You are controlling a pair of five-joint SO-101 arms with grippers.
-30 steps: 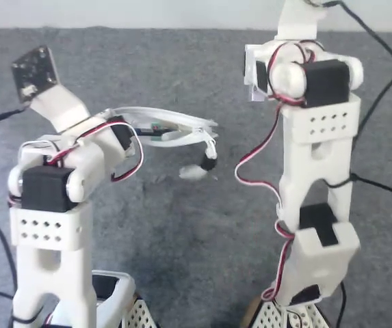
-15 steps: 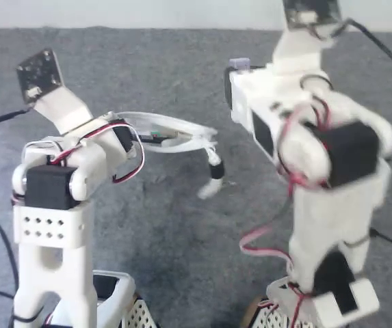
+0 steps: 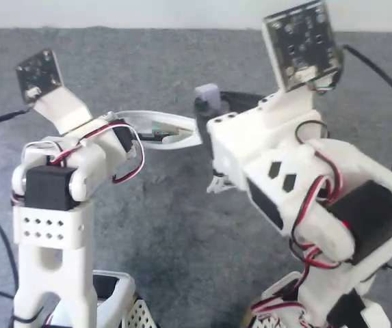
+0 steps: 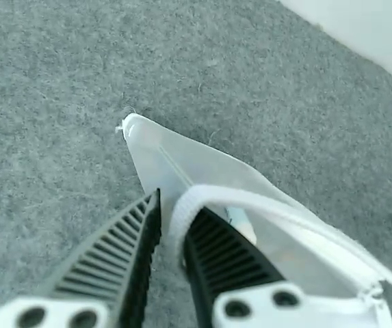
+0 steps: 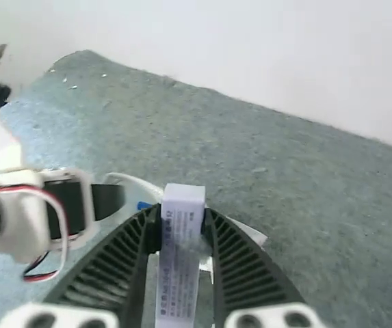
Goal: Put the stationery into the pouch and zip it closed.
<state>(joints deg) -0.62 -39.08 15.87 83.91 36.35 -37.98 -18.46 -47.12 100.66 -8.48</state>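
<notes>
**Pouch** point(image 4: 202, 167): white, translucent, zip edge along its mouth. It is held out level from the left arm over the grey carpet point(image 4: 52, 82).

**Left gripper** point(image 4: 172, 208): fingers pinched on the pouch's zip rim, which passes between the two ribbed pads.

**Right gripper** point(image 5: 182, 213): fingers clamped on a small white printed block point(image 5: 180, 260), possibly an eraser, which stands upright between them.

**Position, high view:** the block point(image 3: 207, 93) hangs just beside the pouch's point(image 3: 161, 131) open end, above the carpet.
</notes>
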